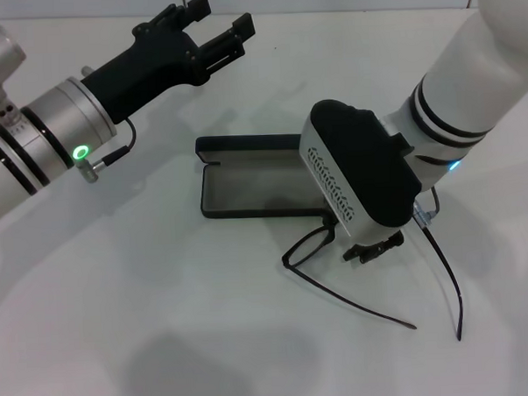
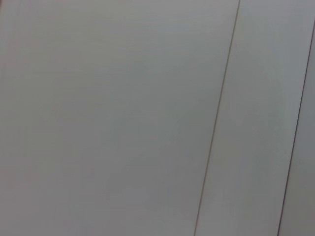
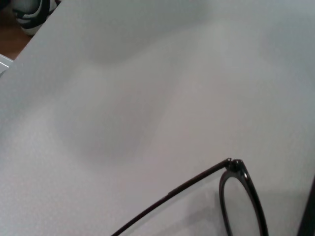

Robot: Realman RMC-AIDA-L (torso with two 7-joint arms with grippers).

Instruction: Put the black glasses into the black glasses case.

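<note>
The black glasses case (image 1: 247, 211) lies open in the middle of the white table, grey lining up, with its lid hinged back on the far side. The black glasses (image 1: 303, 247) rest on the table just in front of the case's right end, their long temple arms stretched toward the near right. My right gripper (image 1: 371, 248) is low over the glasses, mostly hidden under its wrist housing. One lens and temple of the glasses show in the right wrist view (image 3: 240, 196). My left gripper (image 1: 211, 29) is open and empty, raised at the far left behind the case.
The white table (image 1: 164, 325) spreads to the left of and in front of the case. The left wrist view shows only a pale surface with thin seams (image 2: 216, 118). The table's edge and a striped object (image 3: 29, 12) show at one corner of the right wrist view.
</note>
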